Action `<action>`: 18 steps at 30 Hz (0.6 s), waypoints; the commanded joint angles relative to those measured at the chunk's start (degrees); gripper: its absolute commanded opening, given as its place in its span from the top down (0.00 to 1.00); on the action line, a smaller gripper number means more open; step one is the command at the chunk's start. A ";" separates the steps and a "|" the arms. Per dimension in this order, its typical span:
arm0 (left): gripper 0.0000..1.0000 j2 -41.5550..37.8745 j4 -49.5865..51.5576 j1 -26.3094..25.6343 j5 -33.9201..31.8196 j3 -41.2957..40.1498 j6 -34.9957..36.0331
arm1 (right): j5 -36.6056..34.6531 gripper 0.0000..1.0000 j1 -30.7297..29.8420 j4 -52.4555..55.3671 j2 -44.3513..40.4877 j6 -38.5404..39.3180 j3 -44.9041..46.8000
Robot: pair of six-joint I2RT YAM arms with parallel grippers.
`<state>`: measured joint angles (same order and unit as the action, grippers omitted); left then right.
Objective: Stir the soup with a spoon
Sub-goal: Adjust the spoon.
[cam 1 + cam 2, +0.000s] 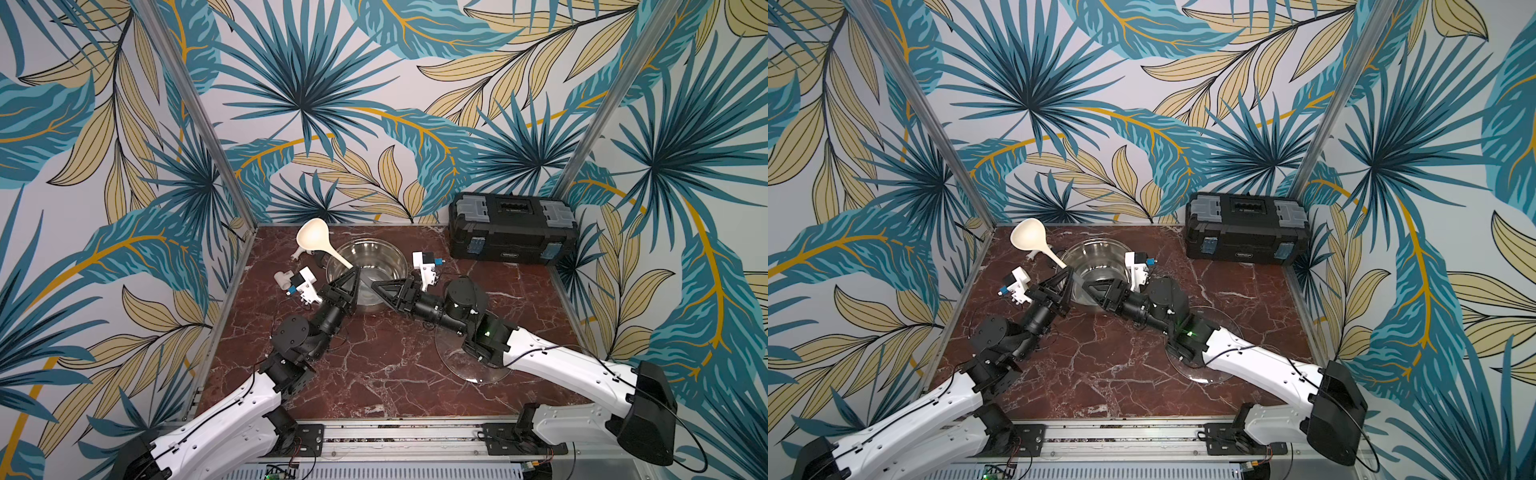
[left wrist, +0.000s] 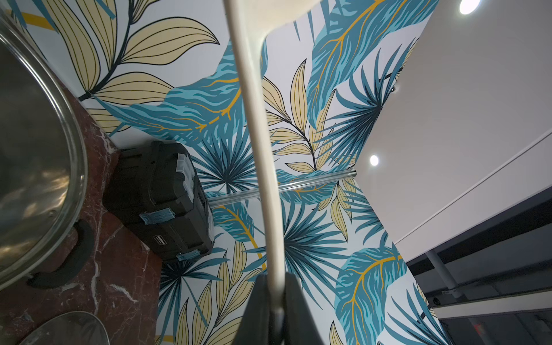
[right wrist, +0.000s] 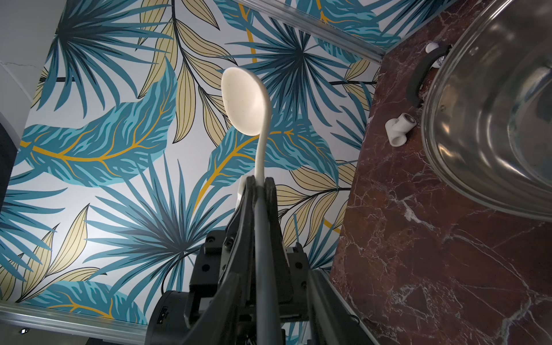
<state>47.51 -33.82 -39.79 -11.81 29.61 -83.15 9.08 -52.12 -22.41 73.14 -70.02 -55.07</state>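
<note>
The spoon (image 1: 312, 235) slants bowl-up beyond the pot's (image 1: 374, 253) left rim, the left gripper (image 1: 355, 271) clamped on its neck and the right gripper (image 1: 375, 286) slightly apart, straddling its grey handle.

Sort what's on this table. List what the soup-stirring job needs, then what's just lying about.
For the job:
- spoon, gripped by the left hand
- steel pot

Lying about:
- black toolbox
- white pipe fitting, and a second one
- glass lid, lying off the pot
</note>
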 commanded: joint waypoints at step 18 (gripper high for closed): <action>1.00 -1.97 0.58 0.25 -0.25 -2.67 0.29 | 1.77 0.71 -0.53 -0.36 0.30 0.15 -1.79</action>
<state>46.44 -33.54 -39.75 -11.79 28.62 -83.59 9.93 -52.25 -21.98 73.17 -69.89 -55.68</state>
